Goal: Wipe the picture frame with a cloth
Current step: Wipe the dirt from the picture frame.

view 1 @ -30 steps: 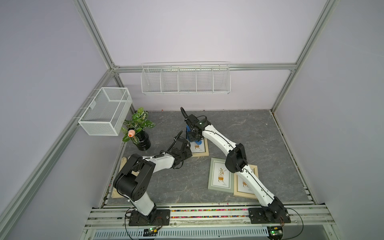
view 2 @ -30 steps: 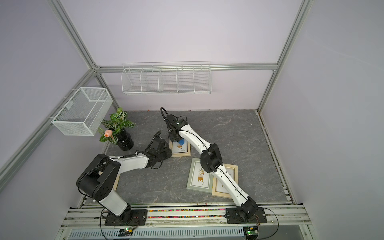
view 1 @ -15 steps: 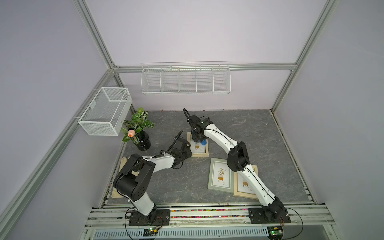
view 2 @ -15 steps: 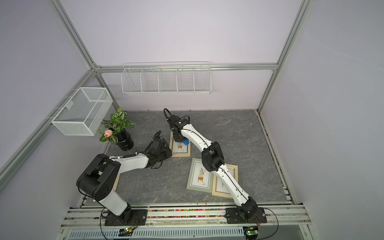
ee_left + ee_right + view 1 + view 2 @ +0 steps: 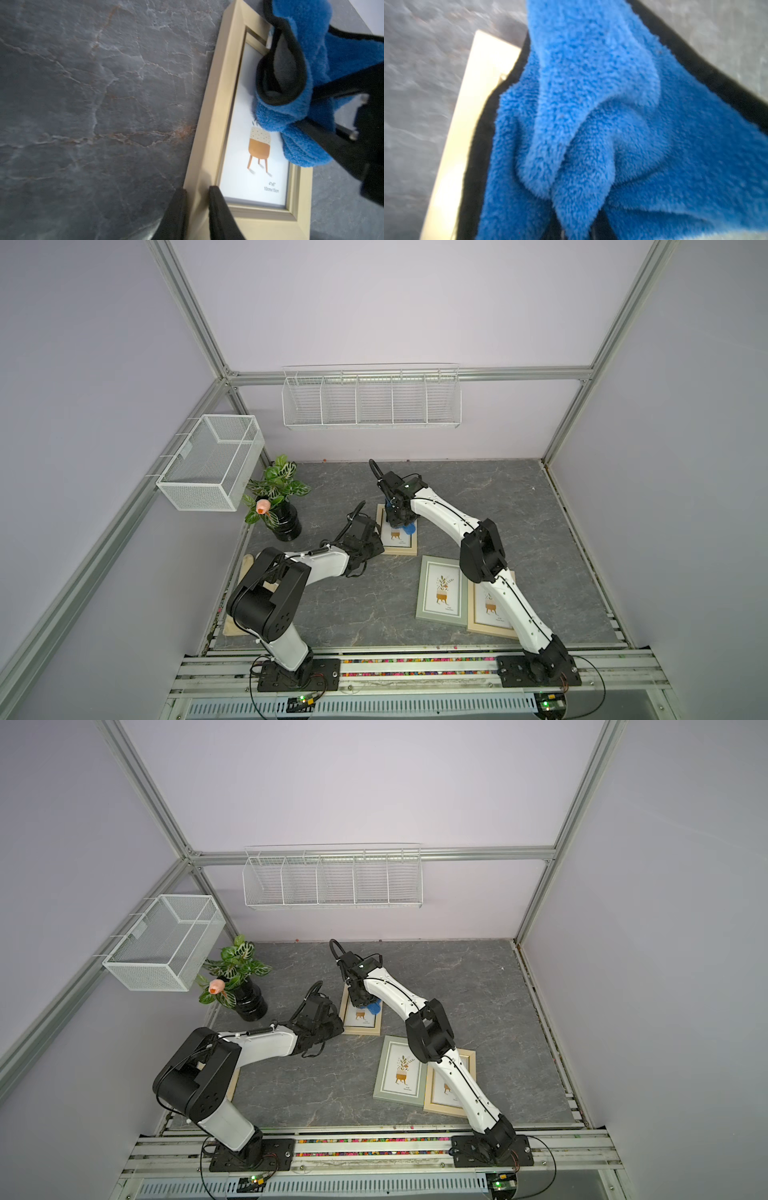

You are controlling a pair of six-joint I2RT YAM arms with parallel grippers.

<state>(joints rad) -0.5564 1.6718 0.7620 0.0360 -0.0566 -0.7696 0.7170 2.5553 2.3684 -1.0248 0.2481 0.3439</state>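
Observation:
A beige wooden picture frame [image 5: 399,550] [image 5: 360,1030] with a small plant print lies flat on the dark stone table, left of the middle. My left gripper [image 5: 197,190] [image 5: 376,545] is shut on the frame's [image 5: 209,133] left side rail near its front corner. My right gripper [image 5: 576,228] [image 5: 399,518] [image 5: 360,999] points down over the frame's far part, shut on a bunched royal-blue cloth [image 5: 591,104] [image 5: 307,62] [image 5: 406,527] [image 5: 373,1006]. The cloth rests on the glass and covers the print's upper part. Its fingertips are mostly buried in the plush.
A grey-green frame [image 5: 442,591] and a beige frame [image 5: 492,610] lie side by side at the front right, under the right arm. A potted plant [image 5: 282,506] stands at the left. A wire basket [image 5: 212,462] hangs on the left wall, a wire shelf [image 5: 370,398] on the back wall.
My right gripper has slid the cloth over the frame, towards the front and slightly right. The left arm has kept still, holding the frame's rail.

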